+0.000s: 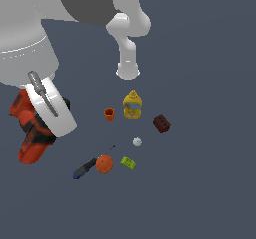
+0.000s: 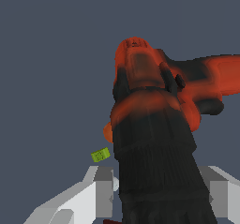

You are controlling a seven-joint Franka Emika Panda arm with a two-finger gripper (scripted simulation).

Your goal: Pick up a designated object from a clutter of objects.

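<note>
At the exterior view's left, apart from the other items, the red-orange drill (image 1: 31, 128) sits in the claw (image 2: 159, 195), whose fingers (image 2: 101, 190) close on its black chuck end. It seems held above the worktop (image 1: 200, 193), though contact is hard to judge. The screwdriver (image 1: 89, 165), orange ball (image 1: 104, 164) and green piece (image 2: 100, 155) lie nearby. Best to rise straight and slowly, since the heavy body hangs off-centre and could swivel.
</note>
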